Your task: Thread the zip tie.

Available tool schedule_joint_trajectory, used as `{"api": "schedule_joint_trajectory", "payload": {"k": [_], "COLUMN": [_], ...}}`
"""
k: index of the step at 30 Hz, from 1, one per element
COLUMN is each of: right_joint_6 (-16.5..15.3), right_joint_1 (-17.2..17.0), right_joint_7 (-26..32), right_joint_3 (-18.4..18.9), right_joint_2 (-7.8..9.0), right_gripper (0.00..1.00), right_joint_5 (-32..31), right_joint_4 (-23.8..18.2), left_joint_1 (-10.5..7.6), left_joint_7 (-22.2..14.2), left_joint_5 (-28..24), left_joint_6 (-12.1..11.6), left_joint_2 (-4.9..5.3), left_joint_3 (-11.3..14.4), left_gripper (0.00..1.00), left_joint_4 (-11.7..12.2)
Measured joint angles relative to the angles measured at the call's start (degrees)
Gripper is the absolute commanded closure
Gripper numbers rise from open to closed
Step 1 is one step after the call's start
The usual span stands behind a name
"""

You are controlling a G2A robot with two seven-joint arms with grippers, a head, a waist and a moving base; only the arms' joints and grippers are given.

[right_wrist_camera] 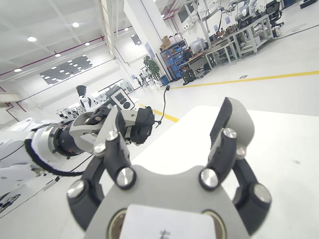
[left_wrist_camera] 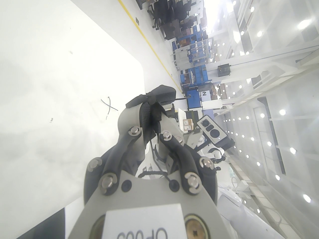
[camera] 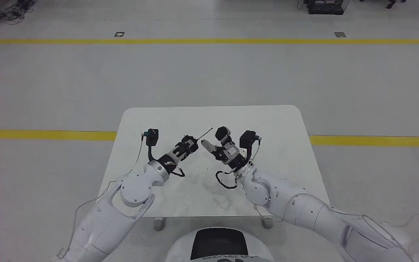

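The black zip tie (camera: 205, 134) is a thin strip held above the middle of the white table (camera: 268, 124). My left gripper (camera: 188, 144) is shut on its lower end. The strip slants up and away from the fingers. In the right wrist view the zip tie (right_wrist_camera: 163, 103) rises from the left gripper (right_wrist_camera: 143, 125) to a small head at its top. My right gripper (right_wrist_camera: 172, 115) stands open close beside it, nothing between its fingers (right_wrist_camera: 225, 115). In the left wrist view the black-padded left gripper (left_wrist_camera: 155, 100) is closed, with a short piece of zip tie (left_wrist_camera: 181, 97) sticking out sideways.
Thin dark crossing lines (left_wrist_camera: 109, 106) lie on the table (left_wrist_camera: 49, 50) below the grippers; I cannot tell whether they are ties or shadow. A few small specks (left_wrist_camera: 51, 119) dot the surface. Beyond the rounded table edge (right_wrist_camera: 189, 111) is open floor with yellow lines.
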Motion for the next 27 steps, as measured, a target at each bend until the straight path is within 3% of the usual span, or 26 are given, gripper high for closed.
{"api": "schedule_joint_trajectory", "payload": {"k": [7,12,20,27], "right_joint_6": [0.0,0.0,0.0,0.0], "right_joint_1": [-0.1,-2.1,-4.0,-5.4], "right_joint_7": [0.0,1.3,10.7,21.0], "right_joint_3": [0.1,2.4,4.2,7.1], "right_joint_2": [-0.05,1.31,9.06,15.23], "right_gripper": [0.0,0.0,0.0,0.0], "right_joint_5": [0.0,0.3,6.1,15.2], "right_joint_4": [0.0,-5.0,-20.2,-28.0], "left_joint_1": [0.0,0.0,0.0,0.0], "left_joint_7": [0.0,0.0,0.0,0.0], "left_joint_5": [0.0,0.0,0.0,0.0], "left_joint_6": [0.0,0.0,0.0,0.0], "left_joint_2": [0.0,0.0,0.0,0.0], "left_joint_3": [0.0,0.0,0.0,0.0], "left_gripper": [1.0,1.0,1.0,1.0], "left_joint_4": [0.0,0.0,0.0,0.0]}}
